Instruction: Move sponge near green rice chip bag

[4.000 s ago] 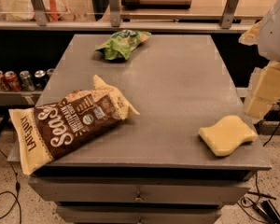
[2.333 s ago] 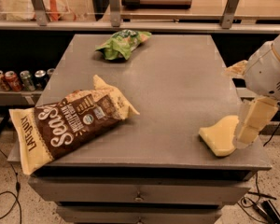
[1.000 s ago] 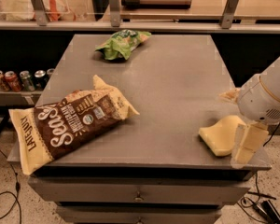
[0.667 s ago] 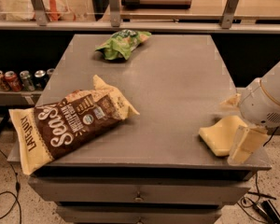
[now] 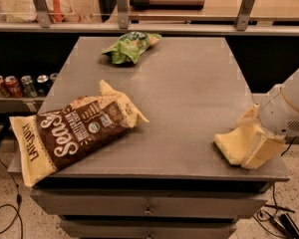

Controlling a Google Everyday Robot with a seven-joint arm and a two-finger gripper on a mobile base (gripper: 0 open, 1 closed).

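Note:
The pale yellow sponge (image 5: 232, 144) lies flat at the table's front right corner. My gripper (image 5: 253, 134) has come down over the sponge's right end. It is closing on the sponge, with one cream finger (image 5: 262, 152) on the near side and the other (image 5: 246, 117) on the far side. The right part of the sponge is hidden behind the near finger. The small green rice chip bag (image 5: 131, 46) lies at the far edge of the table, left of centre, well away from the sponge.
A large brown-and-cream chip bag (image 5: 74, 129) lies at the front left, overhanging the grey table (image 5: 189, 83). Soda cans (image 5: 20, 85) stand on a shelf to the left. A counter with rail posts (image 5: 122, 6) runs behind the table. Cables lie on the floor.
My gripper has come down from above the table's right edge and moved left, onto the sponge's right end. The sponge and both bags have not moved.

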